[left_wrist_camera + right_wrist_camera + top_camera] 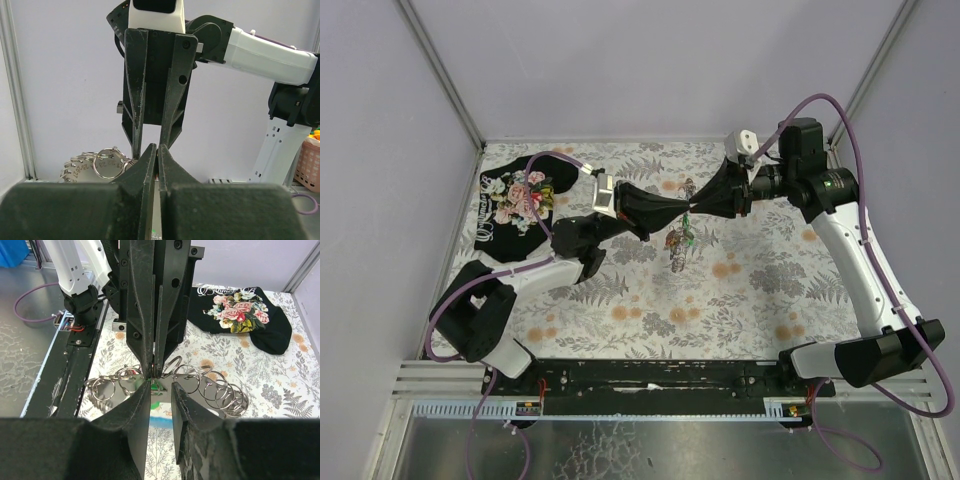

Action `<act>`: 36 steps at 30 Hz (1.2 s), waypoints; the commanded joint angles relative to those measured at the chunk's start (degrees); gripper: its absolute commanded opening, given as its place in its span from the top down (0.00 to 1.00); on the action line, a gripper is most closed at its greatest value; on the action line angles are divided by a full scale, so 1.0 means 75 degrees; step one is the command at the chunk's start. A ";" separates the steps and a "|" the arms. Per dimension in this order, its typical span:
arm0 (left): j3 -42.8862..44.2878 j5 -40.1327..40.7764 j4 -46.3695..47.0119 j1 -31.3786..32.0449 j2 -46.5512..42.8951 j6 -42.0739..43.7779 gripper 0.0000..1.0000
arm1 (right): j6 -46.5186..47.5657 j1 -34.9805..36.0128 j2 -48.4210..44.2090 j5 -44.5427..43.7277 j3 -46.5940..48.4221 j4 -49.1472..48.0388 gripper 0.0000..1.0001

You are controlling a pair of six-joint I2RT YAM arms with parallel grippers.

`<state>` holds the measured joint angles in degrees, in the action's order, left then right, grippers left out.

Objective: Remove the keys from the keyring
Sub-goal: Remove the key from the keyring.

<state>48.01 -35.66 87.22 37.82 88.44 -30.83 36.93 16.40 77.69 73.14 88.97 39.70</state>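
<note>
My two grippers meet tip to tip above the middle of the table. The left gripper (684,208) (157,148) is shut on a thin part of the keyring; only a sliver of metal shows between its pads. The keyring's shiny plate with several silver rings (222,390) (97,167) hangs just below the tips. The right gripper (694,204) (161,385) is open, its jaws a narrow gap apart on either side of the left gripper's tips. Through that gap a green key head (158,402) and a light-blue strip show. The keys (678,245) dangle as a small cluster.
A black floral cloth (520,200) (240,315) lies at the far left of the fern-patterned table cover (760,280). White walls enclose the table on three sides. The arms' black base rail (650,375) runs along the near edge.
</note>
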 commanded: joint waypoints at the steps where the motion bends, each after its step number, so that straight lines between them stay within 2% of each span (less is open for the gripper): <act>1: 0.0240 0.0034 0.0664 -0.0005 -0.0040 -0.0085 1.00 | -0.0521 0.0101 -0.0035 0.0208 0.0002 -0.0620 0.70; 9: 0.0154 0.0243 0.0676 0.0034 -0.0120 -0.0096 1.00 | -0.0975 0.0299 -0.0116 0.0139 -0.0278 -0.0970 0.73; 14: 0.0119 0.0317 0.0672 0.0054 -0.0086 -0.0108 1.00 | -0.1524 0.0308 -0.0125 0.0411 -0.0328 -0.1371 0.85; 17: 0.0083 0.0395 0.0675 0.0063 -0.0069 -0.0140 1.00 | -0.1774 0.0307 -0.0137 0.0571 -0.0396 -0.1572 0.98; 22: -0.0087 0.0524 0.0675 0.0059 -0.0151 -0.0229 1.00 | -0.1569 0.0299 -0.0175 0.0551 -0.0458 -0.1322 1.00; 26: -0.0388 0.0627 0.0676 -0.0022 -0.0417 -0.0303 0.85 | -0.0998 0.0294 -0.0196 0.0361 -0.0471 -0.0723 1.00; 29: -0.0735 0.0575 0.0664 -0.0172 -0.0768 -0.0345 0.70 | -0.0329 0.0290 -0.0221 0.0121 -0.0467 -0.0150 1.00; 36: -0.1516 -0.0184 0.0190 -0.0542 -0.1428 -0.0443 0.67 | 0.0661 0.0297 -0.0202 -0.0263 -0.0537 0.0742 1.00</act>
<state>39.20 -33.36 87.92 34.76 80.53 -34.02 36.05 18.06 77.67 71.46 84.53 41.41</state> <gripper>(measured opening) 0.331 0.011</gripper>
